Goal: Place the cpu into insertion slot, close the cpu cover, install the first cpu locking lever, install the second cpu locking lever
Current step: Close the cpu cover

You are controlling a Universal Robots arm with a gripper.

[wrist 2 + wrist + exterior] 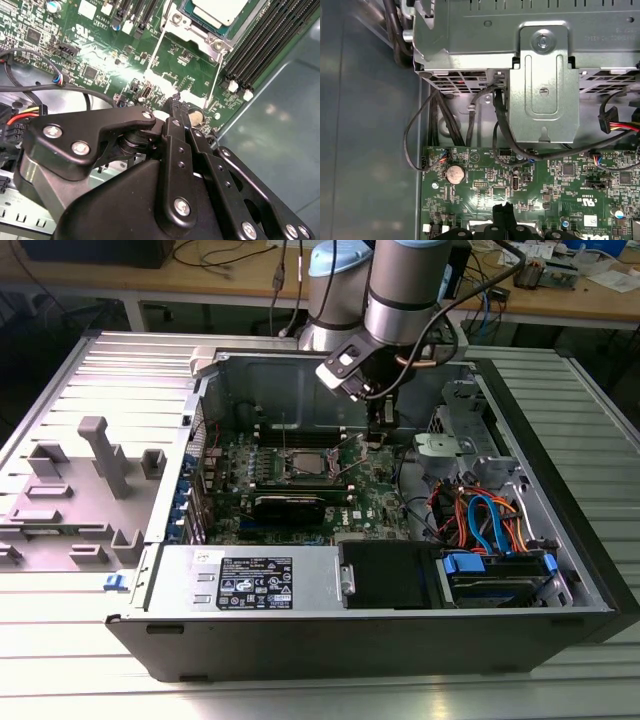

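End effector (pixel 175 101) downward, pinched closed

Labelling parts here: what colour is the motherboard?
The motherboard is green, clearest in the first wrist view.

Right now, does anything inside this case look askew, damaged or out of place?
Nothing looks damaged or spilled. The cpu lies flat in the insertion slot; the cpu cover is swung open, not yet closed, by the gripper.

The bench (pixel 320 695) has a ribbed, silvery metal top. An open computer case (pixel 350 635) lies on its side directly on it, open face upward. Against the case, at the exterior view's left, a grey panel (pixel 110 390) lies flat, bearing raised grey plastic blocks (pixel 105 455).
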